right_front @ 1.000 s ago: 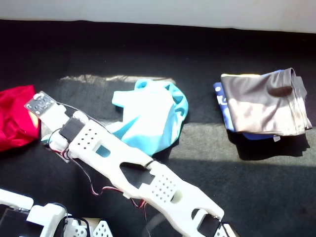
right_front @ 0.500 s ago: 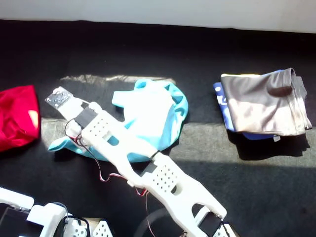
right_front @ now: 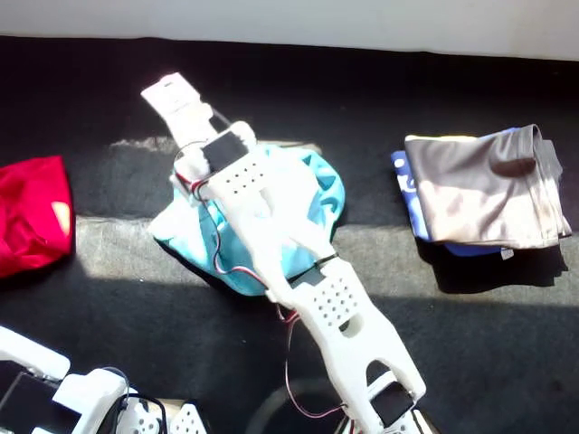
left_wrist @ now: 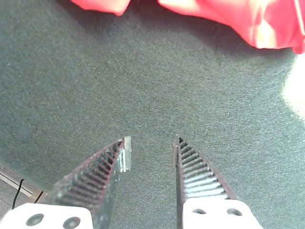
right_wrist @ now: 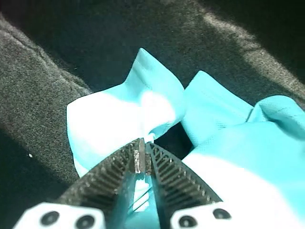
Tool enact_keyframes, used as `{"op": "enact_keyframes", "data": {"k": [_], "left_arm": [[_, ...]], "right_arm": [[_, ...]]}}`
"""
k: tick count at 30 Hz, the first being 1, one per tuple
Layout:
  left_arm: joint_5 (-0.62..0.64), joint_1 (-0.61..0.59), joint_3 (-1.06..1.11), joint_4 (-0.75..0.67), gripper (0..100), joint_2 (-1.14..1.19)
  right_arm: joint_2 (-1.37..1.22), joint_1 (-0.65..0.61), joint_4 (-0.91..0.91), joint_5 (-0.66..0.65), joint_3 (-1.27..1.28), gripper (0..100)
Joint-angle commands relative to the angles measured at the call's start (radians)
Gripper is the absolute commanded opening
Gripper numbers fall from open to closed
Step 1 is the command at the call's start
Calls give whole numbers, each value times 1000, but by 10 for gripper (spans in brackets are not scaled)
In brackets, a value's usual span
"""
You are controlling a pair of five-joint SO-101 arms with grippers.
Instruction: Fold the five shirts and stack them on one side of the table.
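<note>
High view: turquoise shirt [right_front: 318,194] lies crumpled mid-table beneath the right gripper [right_wrist: 143,161], jaws clamped on its fabric; left gripper [left_wrist: 150,150], jaws apart, hangs over the dark table [right_front: 470,344] near the red shirt [right_front: 32,212].

I am observing the right gripper [right_wrist: 143,157] pinching a fold of the crumpled turquoise fabric shirt [right_wrist: 114,119], ribbed jaws closed together. The shirt is lying on the dark grey felt table covering [right_wrist: 43,76].

left tool [left_wrist: 150,143]: jaws apart | right tool [right_wrist: 143,151]: jaws pinched on cyan shirt [right_wrist: 112,121] | right arm [right_front: 271,231]: stretched forward
</note>
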State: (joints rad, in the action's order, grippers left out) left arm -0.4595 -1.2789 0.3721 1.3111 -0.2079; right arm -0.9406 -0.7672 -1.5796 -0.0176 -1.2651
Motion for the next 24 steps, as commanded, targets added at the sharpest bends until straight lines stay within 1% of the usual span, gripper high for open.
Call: {"op": "enact_keyframes", "data": {"k": [1, 5, 7, 10, 12, 18, 24], "left_arm": [[-5, 21, -13, -12, 158, -33], [-5, 22, -13, -12, 158, -33], [-5, 22, -13, -12, 158, -33], [-5, 22, -13, -12, 158, -33], [-5, 22, -13, -12, 158, -33], [-5, 18, -13, -12, 158, -33], [-6, 16, -13, -12, 158, -33]], "right_arm": [[76, 35, -18, -11, -56, 6], [61, 30, 5, -11, -8, 22], [41, 28, 27, -6, -2, 87], [2, 12, 45, -5, -13, 223], [-18, -4, 71, -5, -24, 276], [-93, -31, 183, -5, -19, 278], [-168, -31, 185, -5, -25, 278]]}}
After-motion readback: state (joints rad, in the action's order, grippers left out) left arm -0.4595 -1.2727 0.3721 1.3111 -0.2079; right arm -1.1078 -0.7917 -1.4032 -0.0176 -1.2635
